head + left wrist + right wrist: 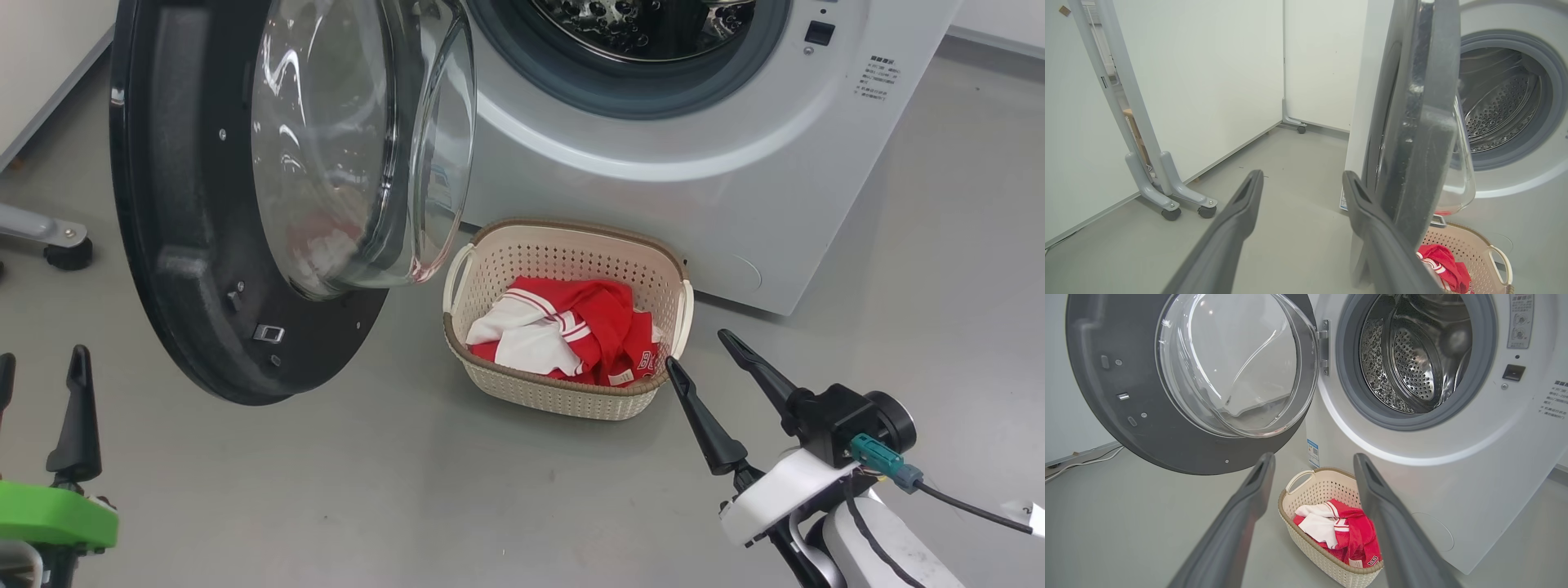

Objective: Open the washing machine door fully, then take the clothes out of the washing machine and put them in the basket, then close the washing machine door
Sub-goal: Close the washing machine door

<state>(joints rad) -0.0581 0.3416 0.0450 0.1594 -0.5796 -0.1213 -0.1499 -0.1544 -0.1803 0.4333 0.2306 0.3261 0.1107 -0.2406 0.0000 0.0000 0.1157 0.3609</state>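
1. Washing machine door (pixel 184 212) at 10 o'clock in the head view, swung wide on its hinge, the black rim's lower edge clear of the floor (pixel 408 490), the glass bowl bulging toward 3 o'clock.
2. Washing machine (pixel 735 188) at 1 o'clock, with the perforated steel of the drum (pixel 1412 355) bare inside the grey gasket.
3. Basket (pixel 563 253) at centre, on the floor against the washer's lower front. Its 10 o'clock corner tucked under the edge of the glass bowl.
4. Clothes (pixel 596 322) in the basket, a red and white heap below the brown rim.
5. Left gripper (pixel 41 359) at 8 o'clock, fingers spread, nothing between them. In the left wrist view one fingertip close by the door's edge, contact unclear.
6. Right gripper (pixel 695 349) at 4 o'clock, fingers spread and empty, the nearer tip just beside the basket's right handle.
7. Open grey floor from 5 to 7 o'clock, between the two grippers and in front of the basket.
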